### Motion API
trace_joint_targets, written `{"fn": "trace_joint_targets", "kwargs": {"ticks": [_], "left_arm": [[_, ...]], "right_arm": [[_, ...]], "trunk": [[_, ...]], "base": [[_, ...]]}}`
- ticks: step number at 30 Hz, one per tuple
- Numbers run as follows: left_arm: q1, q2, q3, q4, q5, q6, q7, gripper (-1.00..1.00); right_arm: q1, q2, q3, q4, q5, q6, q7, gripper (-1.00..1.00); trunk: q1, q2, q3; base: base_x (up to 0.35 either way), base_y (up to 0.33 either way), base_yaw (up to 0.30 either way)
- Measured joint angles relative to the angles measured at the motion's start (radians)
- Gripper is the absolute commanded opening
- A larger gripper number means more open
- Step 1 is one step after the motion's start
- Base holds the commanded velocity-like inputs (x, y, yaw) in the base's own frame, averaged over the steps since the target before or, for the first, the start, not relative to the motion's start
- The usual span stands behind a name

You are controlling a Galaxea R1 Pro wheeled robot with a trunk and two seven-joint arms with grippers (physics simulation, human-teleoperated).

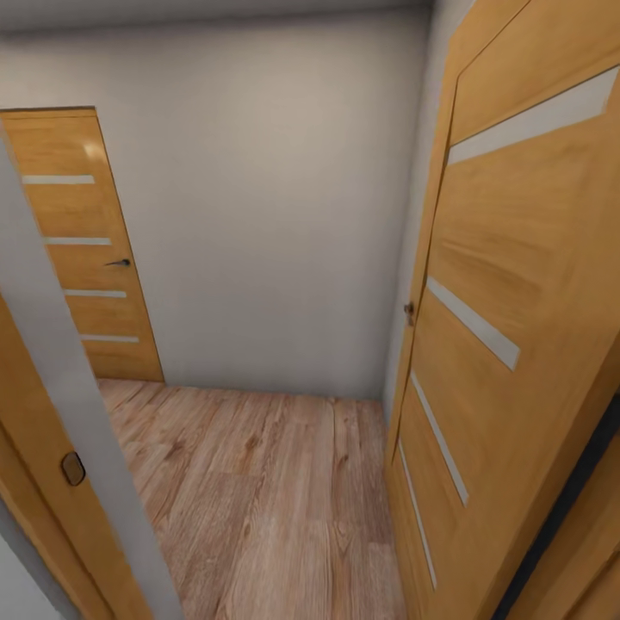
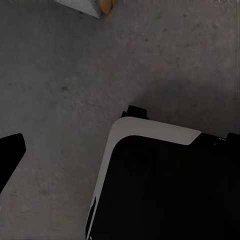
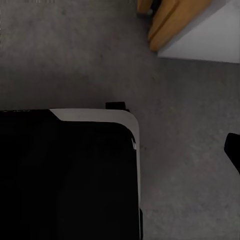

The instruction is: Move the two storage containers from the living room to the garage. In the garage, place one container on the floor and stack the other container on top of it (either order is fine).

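Note:
The two storage containers are out of view. Under me, both wrist views look down on dark grey concrete floor [image 2: 60, 75] and on my own black base with its white rim [image 2: 150, 131]. One dark finger [image 2: 10, 155] of the left gripper pokes in at the picture's edge. A finger [image 3: 233, 149] of the right gripper does the same in the right wrist view. Nothing is seen in either gripper, and how the jaws stand is not visible.
Ahead in the head view is a small hall with light wood-plank floor [image 1: 267, 499] and a pale wall [image 1: 267, 215]. An open orange door [image 1: 517, 301] stands close on the right, a closed one [image 1: 86, 250] far left. A grey wall edge [image 1: 52, 387] and door frame [image 3: 167, 25] flank the opening.

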Motion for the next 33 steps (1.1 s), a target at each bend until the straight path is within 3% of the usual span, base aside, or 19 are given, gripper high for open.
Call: {"fn": "trace_joint_targets", "kwargs": {"ticks": [28,33], "left_arm": [[0.0,0.001,-0.001,0.0,0.001,0.0,0.0,1.0],[0.0,0.001,-0.001,0.0,0.001,0.0,0.0,1.0]], "right_arm": [[0.0,0.0,0.0,0.0,0.001,0.0,0.0,1.0],[0.0,0.0,0.0,0.0,0.001,0.001,0.0,1.0]], "trunk": [[0.0,0.0,0.0],[0.0,0.0,0.0]], "base": [[0.316,0.0,0.0],[0.12,0.0,0.0]]}}
